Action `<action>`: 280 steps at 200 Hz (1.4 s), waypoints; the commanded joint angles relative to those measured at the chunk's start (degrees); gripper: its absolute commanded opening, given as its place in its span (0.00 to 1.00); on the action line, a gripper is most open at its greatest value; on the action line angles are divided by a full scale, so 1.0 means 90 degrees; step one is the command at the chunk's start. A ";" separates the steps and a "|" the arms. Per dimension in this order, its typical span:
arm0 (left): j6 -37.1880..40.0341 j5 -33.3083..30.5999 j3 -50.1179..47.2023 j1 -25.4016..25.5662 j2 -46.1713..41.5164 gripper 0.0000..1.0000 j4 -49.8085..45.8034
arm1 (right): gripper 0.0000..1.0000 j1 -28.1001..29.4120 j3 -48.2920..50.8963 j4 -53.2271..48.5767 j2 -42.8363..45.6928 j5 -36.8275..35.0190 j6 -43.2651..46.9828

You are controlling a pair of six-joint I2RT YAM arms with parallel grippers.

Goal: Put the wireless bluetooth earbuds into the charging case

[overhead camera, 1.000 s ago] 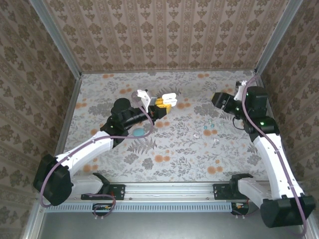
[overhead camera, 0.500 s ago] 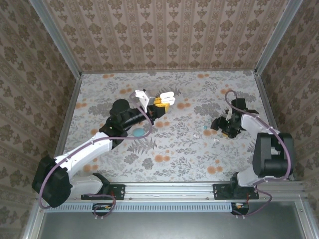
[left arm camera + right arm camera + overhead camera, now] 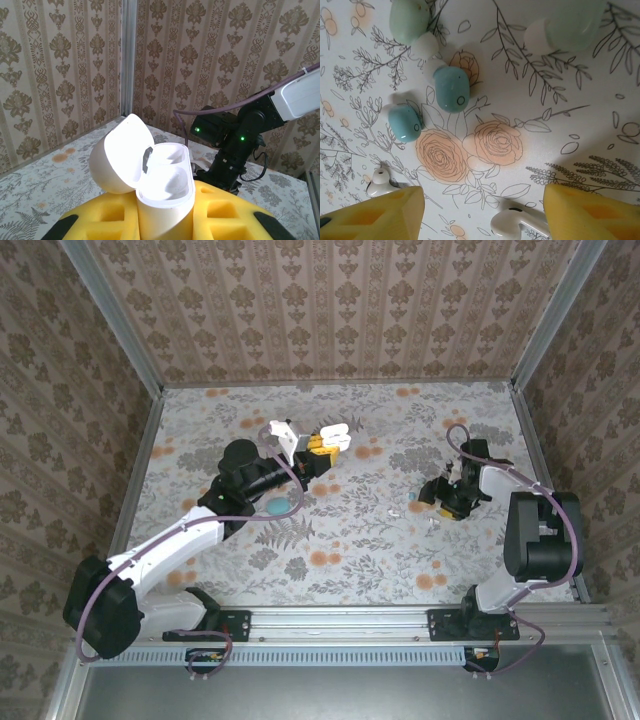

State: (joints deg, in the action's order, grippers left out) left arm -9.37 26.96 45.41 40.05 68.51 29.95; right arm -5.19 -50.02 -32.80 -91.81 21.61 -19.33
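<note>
Right of centre in the overhead view, the right gripper has dropped over small white plastic earbuds, fingers part-open, seemingly empty, poised to pick; left gripper clamps the open white plastic case.

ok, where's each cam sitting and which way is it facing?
Top external: above and behind the bases, looking down on the table; left arm, right arm show.
Left wrist: looks across the table at the wall; left gripper shut on the open white case, right arm beyond.
Right wrist: looks straight down at white earbuds on the table; right gripper open, fingertips in the bottom corners.
Shared: top and left wrist both show case and right arm.
</note>
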 commanded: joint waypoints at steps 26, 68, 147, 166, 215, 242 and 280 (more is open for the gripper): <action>-0.0004 0.0032 0.0208 -0.0026 -0.0012 0.20 0.0123 | 0.64 0.0105 0.0176 -0.0082 -0.0151 0.0266 0.0116; -0.0012 0.0000 0.0194 -0.0057 -0.0034 0.20 0.0109 | 0.62 0.0258 0.0355 -0.0332 0.0161 0.0036 -0.0058; -0.0034 0.0017 0.0146 -0.0079 -0.0034 0.21 0.0104 | 0.61 0.0702 0.0775 -0.0391 0.0689 -0.0073 -0.0475; -0.0024 0.0012 0.0147 -0.0075 -0.0032 0.21 0.0092 | 0.61 0.0894 0.0750 -0.0409 0.0757 -0.0113 -0.0552; 0.0014 -0.0007 0.0143 -0.0094 -0.0082 0.20 -0.0006 | 0.58 0.0989 0.0429 -0.1104 0.1007 -0.1351 -0.0627; 0.0033 -0.0007 0.0139 -0.0089 -0.0078 0.20 -0.0011 | 0.56 0.0997 0.0284 -0.1043 0.0942 -0.1699 -0.0821; 0.0081 0.0022 0.0159 -0.0100 -0.0063 0.21 -0.0057 | 0.49 0.1067 0.0008 -0.0868 0.0590 -0.1840 -0.1418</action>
State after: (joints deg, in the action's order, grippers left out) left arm -9.37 26.96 45.41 39.66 68.51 28.86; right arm 3.79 -47.44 -39.68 -84.38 8.45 -27.66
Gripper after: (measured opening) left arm 0.212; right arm 0.487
